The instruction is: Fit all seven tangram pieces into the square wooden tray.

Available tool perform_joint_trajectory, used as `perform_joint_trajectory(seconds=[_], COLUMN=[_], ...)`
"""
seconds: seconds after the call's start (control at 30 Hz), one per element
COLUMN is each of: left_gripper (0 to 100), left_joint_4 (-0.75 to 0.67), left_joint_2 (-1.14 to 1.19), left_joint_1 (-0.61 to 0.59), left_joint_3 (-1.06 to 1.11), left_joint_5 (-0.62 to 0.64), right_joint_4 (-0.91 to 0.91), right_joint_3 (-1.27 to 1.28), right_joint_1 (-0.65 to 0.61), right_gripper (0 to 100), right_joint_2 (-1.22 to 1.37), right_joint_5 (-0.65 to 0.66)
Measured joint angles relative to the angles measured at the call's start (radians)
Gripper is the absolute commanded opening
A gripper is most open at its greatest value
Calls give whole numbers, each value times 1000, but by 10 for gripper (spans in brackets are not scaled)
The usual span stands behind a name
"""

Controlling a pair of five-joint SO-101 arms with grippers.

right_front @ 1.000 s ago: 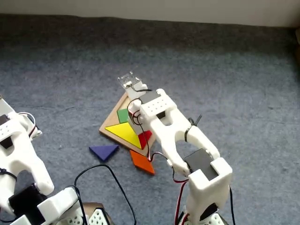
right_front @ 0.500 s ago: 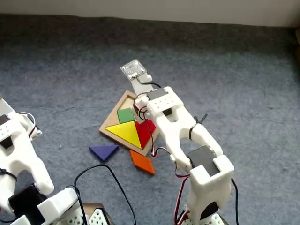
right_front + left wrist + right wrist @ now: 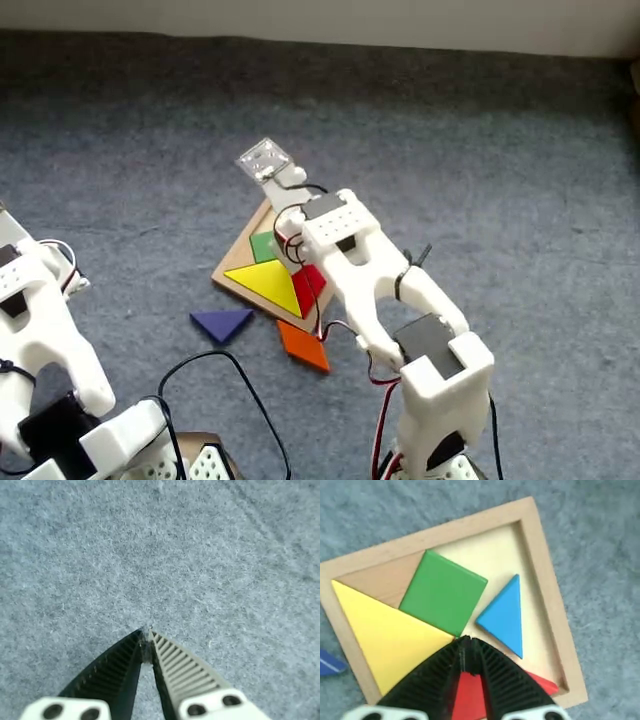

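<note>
Two pieces, a navy triangle and an orange piece, lie on your grey carpeted surface just beside the tray. Inside sit yellow, green, blue and red. Your right claw hangs pinched together over red; your left claw, also together, hangs over bare carpet.

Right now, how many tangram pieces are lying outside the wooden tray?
2: a dark blue triangle on the carpet and an orange parallelogram beside it, both off the tray. The right arm may hide others.

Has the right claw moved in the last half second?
Yes. The right claw swung left over the wooden tray, and its arm now covers more of the red piece.
</note>
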Motion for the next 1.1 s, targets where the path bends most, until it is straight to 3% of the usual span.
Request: perform_joint_trajectory(seconds=[0.37,0.83,1.1], left_gripper=[11,11,11], left_joint_4=[0,0,0], left_joint_2=[0,0,0], left_joint_1=[35,38,38], left_joint_3=[0,0,0], left_joint_5=[0,0,0], right_joint_4=[68,-150,-69], right_joint_3=[-2,2,-2], right_joint_1=[23,61,21], right_gripper=[5,5,5], right_joint_2=[-15,48,41], right_joint_5=[11,-41,-20])
